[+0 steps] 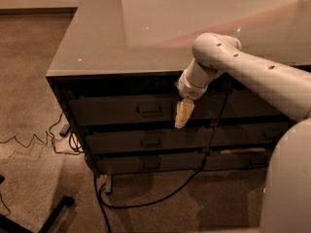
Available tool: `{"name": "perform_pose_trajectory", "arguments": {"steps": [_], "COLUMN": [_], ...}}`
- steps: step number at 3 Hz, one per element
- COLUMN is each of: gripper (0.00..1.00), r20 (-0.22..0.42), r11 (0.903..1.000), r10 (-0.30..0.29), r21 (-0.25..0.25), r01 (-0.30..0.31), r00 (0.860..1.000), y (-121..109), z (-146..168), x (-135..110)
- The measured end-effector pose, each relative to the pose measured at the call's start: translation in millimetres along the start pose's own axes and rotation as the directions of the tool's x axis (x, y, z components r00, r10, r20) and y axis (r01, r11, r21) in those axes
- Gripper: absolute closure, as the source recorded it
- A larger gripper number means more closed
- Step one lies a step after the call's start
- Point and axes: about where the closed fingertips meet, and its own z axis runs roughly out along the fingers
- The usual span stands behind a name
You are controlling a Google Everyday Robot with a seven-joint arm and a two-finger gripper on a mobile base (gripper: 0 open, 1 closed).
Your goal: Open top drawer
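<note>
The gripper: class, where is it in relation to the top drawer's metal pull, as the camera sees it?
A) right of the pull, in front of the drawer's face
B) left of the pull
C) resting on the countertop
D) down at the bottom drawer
A: the gripper hangs pointing down before the top drawer, right of its pull and apart from it.

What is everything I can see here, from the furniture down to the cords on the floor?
wide dark grey top drawer with small metal pull: one, dark grey, left stack, just under the top
slimmer grey drawers: two, grey, below it
right-hand grey drawers: about three, partly behind the arm
glossy grey cabinet top: one, upper centre
black cables: several, floor by the cabinet
brown carpet: left and front
black stand leg: one, bottom left
white robot arm: one, from the right
tan tool: one, before the top drawer, right of its pull
</note>
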Motion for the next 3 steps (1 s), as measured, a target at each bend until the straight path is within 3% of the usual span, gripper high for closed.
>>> {"name": "perform_pose_trajectory", "arguments": {"steps": [1,3], "gripper": [0.0,0.0], "r20": [-0.005,-0.074], "r11": [0.9998,0.9941], "r10": [0.006,0.103], "r21": [0.017,-0.025], "r01": [-0.006,-0.105], "r00": [1.0,0.992], "y": [-8,-7], "z": [1,38], "x": [0,36]}}
